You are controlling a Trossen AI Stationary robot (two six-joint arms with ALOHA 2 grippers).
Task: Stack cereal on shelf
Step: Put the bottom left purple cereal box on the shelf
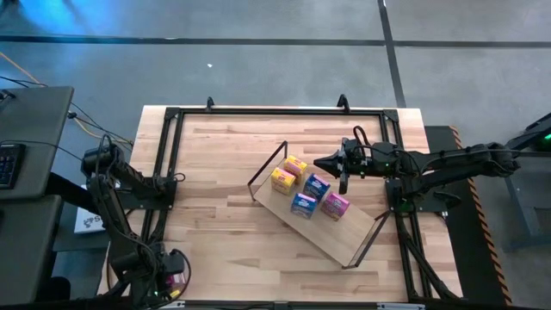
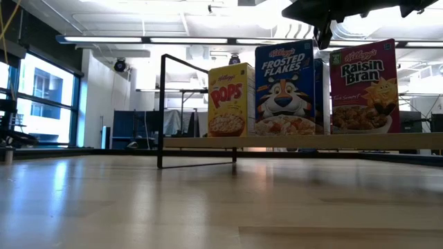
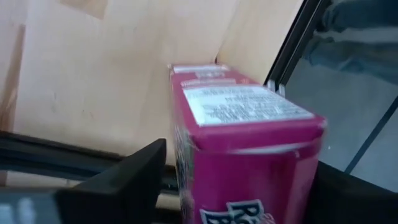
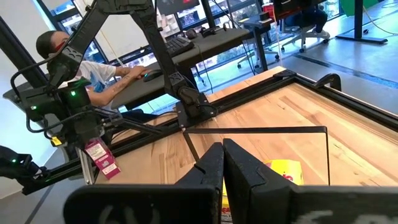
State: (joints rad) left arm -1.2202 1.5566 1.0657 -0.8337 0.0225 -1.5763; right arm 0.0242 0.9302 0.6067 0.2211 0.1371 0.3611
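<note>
Five cereal boxes standing on the shelf [image 1: 344,245], angled across the bench [image 1: 224,198]: two yellow [image 1: 288,172], two blue [image 1: 310,195], one pink [image 1: 335,205]. Sixth one, a pink box [image 3: 249,149], sitting between the fingers [image 3: 118,180] of the left hand [image 1: 175,280], down at the bench's near left corner, inside the edge. Can't tell if actually gripped or just loosely flanked. Right hand [image 1: 323,162] pinched fully closed, empty, hovering just above the shelf's back end by the yellow boxes.
</note>
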